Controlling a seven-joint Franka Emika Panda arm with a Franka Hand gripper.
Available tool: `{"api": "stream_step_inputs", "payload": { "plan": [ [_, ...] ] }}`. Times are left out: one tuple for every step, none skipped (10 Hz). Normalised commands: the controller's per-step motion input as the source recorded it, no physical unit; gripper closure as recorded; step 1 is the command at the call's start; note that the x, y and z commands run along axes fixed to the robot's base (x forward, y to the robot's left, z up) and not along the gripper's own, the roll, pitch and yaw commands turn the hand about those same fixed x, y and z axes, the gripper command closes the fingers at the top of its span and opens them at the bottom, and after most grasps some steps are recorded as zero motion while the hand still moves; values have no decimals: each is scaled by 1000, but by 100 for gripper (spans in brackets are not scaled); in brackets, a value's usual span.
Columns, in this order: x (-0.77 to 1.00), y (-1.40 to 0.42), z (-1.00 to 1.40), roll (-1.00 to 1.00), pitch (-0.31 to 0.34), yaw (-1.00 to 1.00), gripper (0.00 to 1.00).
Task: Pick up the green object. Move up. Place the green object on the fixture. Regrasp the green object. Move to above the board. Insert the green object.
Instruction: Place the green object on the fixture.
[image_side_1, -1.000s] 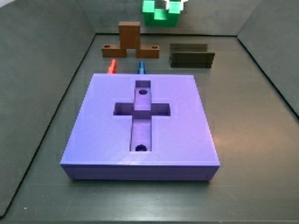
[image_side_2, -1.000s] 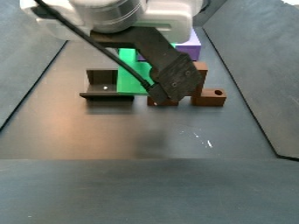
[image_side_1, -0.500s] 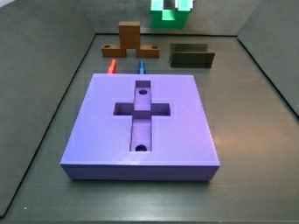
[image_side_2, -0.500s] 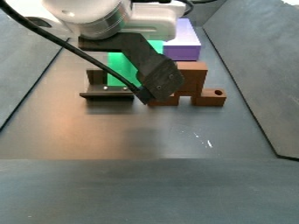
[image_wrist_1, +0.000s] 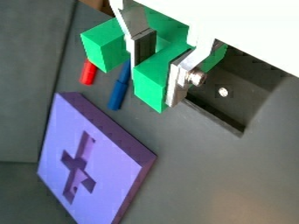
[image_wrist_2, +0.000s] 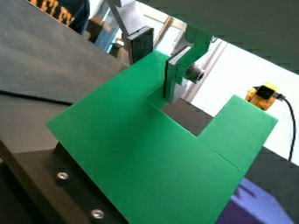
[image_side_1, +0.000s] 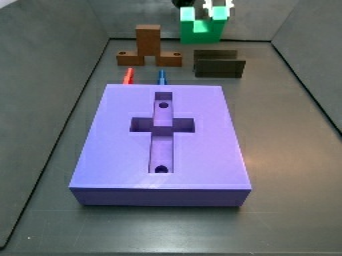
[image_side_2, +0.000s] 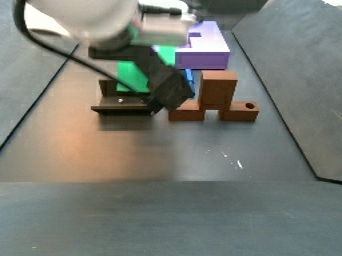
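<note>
My gripper (image_wrist_1: 158, 61) is shut on the green object (image_wrist_1: 152, 83), a bright green notched block, with one finger in its notch and one on its outer face. In both wrist views the block fills the space between the fingers (image_wrist_2: 176, 74). A side view shows the green object (image_side_1: 201, 27) hanging just above the fixture (image_side_1: 219, 64) at the back, with the gripper (image_side_1: 207, 8) at the frame's top edge. In the side view from the opposite end, the green object (image_side_2: 134, 72) sits right over the fixture (image_side_2: 123, 105); I cannot tell whether they touch. The lavender board (image_side_1: 163, 140) lies in front with its cross recess empty.
A brown stepped block (image_side_1: 146, 45) stands beside the fixture, and also shows as the brown block (image_side_2: 214, 98). A red peg (image_side_1: 128, 74) and a blue peg (image_side_1: 160, 75) lie between that block and the board. Dark walls enclose the floor.
The gripper has carried the green object sideways away from the brown block, and it now hangs over the fixture. The grip has stayed shut.
</note>
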Motion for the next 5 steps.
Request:
{"api": "stream_step_inputs", "payload": {
  "plan": [
    [883, -49, -303, 0, -503, -149, 100],
    [900, -89, -140, 0, -434, -163, 100],
    [917, -131, -71, 0, -411, -137, 100],
    [589, -203, 0, 54, 0, -106, 100],
    [391, -183, 0, 43, 31, -77, 100]
  ]
}}
